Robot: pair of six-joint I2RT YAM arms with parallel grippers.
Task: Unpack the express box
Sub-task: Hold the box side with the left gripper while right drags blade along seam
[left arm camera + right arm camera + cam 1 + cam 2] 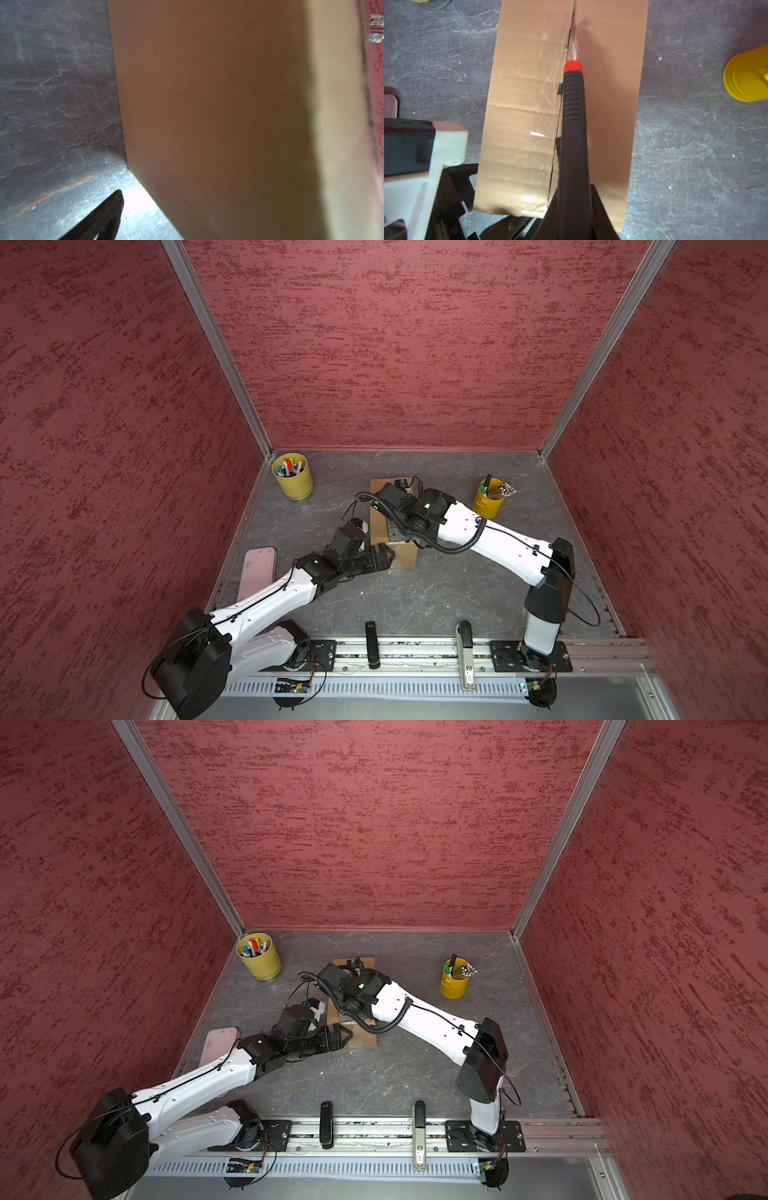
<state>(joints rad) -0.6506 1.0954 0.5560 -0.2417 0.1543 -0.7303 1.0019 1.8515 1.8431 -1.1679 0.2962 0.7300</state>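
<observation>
Right end effector (572, 207) grips cutter (573, 124) at express box (519, 124) seam; left end effector (386, 556) open

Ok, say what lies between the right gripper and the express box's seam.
A black cutter with a red collar, held by the right gripper, its tip at the seam of the express box; the right wrist view shows it.

Top views overhead, downward; wrist views close on express box (517, 116).
</observation>
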